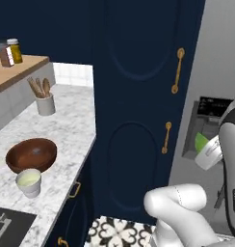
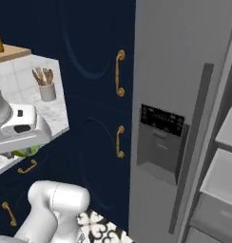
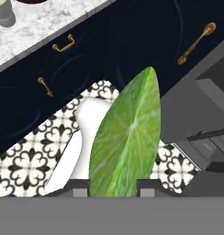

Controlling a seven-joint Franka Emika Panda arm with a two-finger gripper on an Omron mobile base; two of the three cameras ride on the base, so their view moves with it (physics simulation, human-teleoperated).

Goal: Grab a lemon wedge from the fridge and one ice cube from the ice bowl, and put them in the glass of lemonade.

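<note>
Left base view: at the upper left, 2 jars point(image 1: 8, 52) stand on a wooden shelf point(image 1: 23, 67). Below them, a grey holder point(image 1: 45, 104) with wooden spoons sits on the marble counter point(image 1: 66, 140). Lower left, the bowl point(image 1: 31, 155) rests on the counter with the cup point(image 1: 29, 182) just in front of it, close to touching. Navy cabinets point(image 1: 138, 96) with brass handles take the centre. At the right, the grey fridge point(image 1: 215, 58) shows its black-panelled dispenser point(image 1: 208, 120), and the lemon wedge point(image 1: 201, 141) appears as a green patch in front of that recess, against the white hand.

Right base view: the holder point(image 2: 47, 90) stands at the upper left; below it a sliver of the wedge point(image 2: 26, 151) peeks from under the hand at the left edge. Navy cabinets point(image 2: 94, 95) fill the middle. The fridge point(image 2: 184, 71) occupies the right, with its dispenser point(image 2: 160, 142) at centre right, a long bar handle point(image 2: 191, 147) beside it, and open door shelves point(image 2: 222, 175) at the far right.

Hand view: the cup point(image 3: 3, 11) sits in the upper left corner on the counter point(image 3: 40, 25). Patterned floor tile point(image 3: 26, 160) shows at the lower left. In the centre, the gripper point(image 3: 114, 189) is clenched on the wedge point(image 3: 127, 137), which rises upright from between the 2 fingertips point(image 3: 79, 189). The fridge point(image 3: 196, 114) lies at the right.
</note>
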